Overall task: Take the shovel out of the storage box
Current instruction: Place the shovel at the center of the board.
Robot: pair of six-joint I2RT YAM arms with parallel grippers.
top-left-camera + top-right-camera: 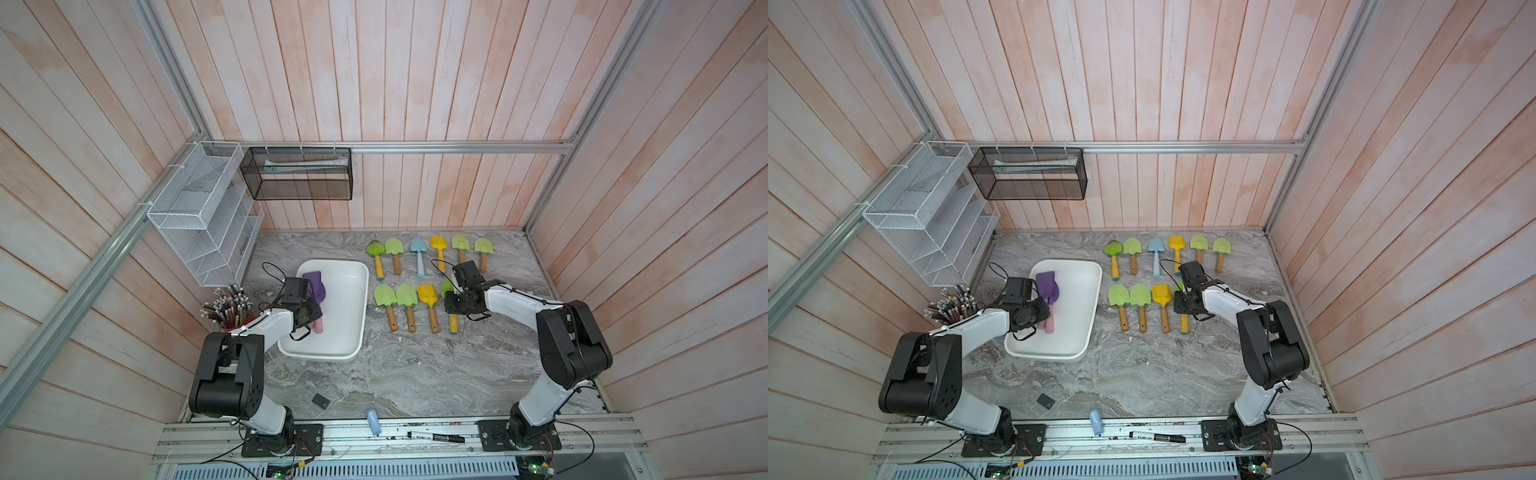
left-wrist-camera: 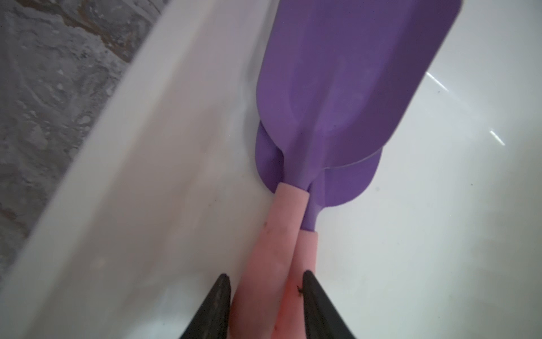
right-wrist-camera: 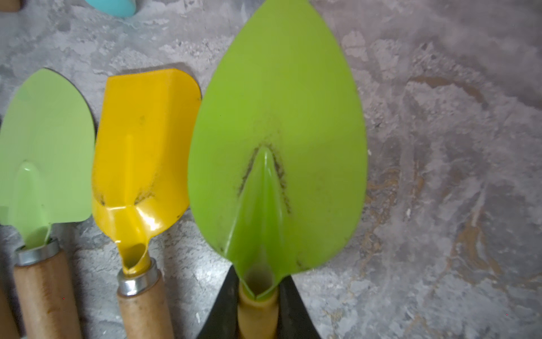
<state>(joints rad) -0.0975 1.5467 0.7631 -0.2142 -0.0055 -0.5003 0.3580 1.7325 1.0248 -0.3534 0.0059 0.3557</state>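
The white storage box (image 1: 362,291) (image 1: 1097,286) lies on the marble table, left of centre. Inside it, along its left wall (image 2: 164,152), two purple shovels (image 1: 315,284) (image 1: 1047,286) lie stacked, both with pink handles. The upper blade (image 2: 352,73) overlaps the lower one (image 2: 349,182). My left gripper (image 2: 266,274) (image 1: 308,312) reaches into the box, its fingers open on either side of the two pink handles (image 2: 264,264). My right gripper (image 3: 259,281) (image 1: 454,305) is shut on the yellow handle (image 3: 258,311) of a green shovel (image 3: 278,117) low over the table, at the right end of the near row.
Two rows of green, yellow and blue shovels (image 1: 419,257) lie on the table right of the box. A cup of pencils (image 1: 228,311) stands behind my left arm. A white wire rack (image 1: 203,216) and black mesh basket (image 1: 297,174) hang on the walls. A marker (image 1: 436,437) lies on the front rail.
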